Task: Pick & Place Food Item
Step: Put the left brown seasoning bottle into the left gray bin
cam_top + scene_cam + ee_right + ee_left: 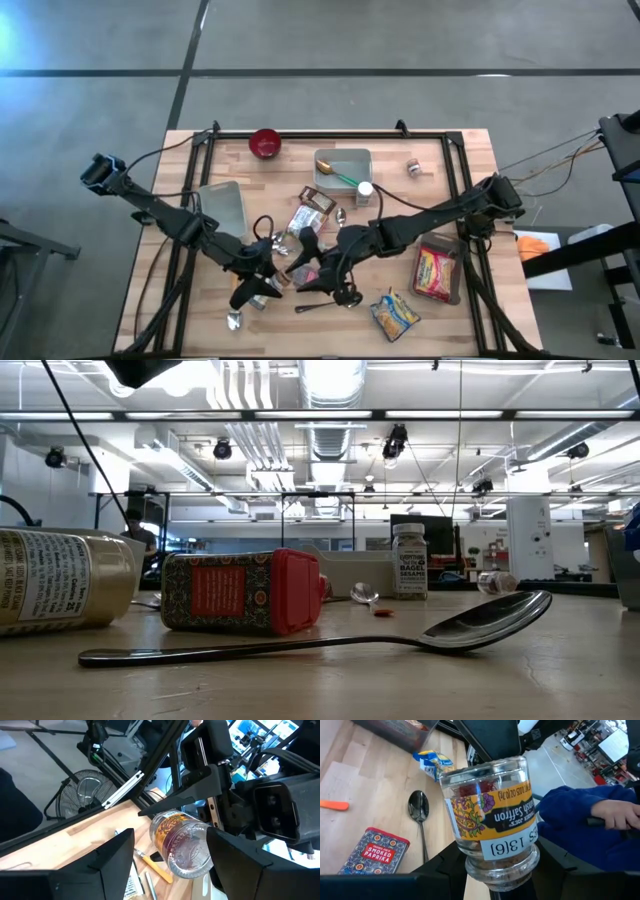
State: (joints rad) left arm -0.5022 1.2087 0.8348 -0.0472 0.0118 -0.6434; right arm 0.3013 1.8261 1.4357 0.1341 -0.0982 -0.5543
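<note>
A small glass saffron jar (490, 815) with a yellow label hangs above the table's near middle, and my left gripper (501, 870) is shut on it. In the right wrist view the jar (182, 845) shows its round glass bottom. My right gripper (171, 837) is open and faces that bottom end, one finger on either side of it. A strip of table shows between one finger (122, 852) and the jar. In the high view both grippers meet at the table's near middle, left (268, 280) and right (322, 276). My left gripper pinches the jar's narrow end (502, 862) between its two fingers. The jar sticks out forward past the fingers, tilted, its wide bottom (189, 861) away from the gripper, clear of the table. I cannot tell whether my right gripper's other finger (235, 862) touches the jar.
On the table below lie a spoon (470, 625), a red paprika tin (240, 592), a lying jar (60, 580) and a yellow-blue bag (395, 313). Farther back are a red bowl (265, 143) and a grey tray (350, 160). A person's blue sleeve (580, 820) shows beyond the table.
</note>
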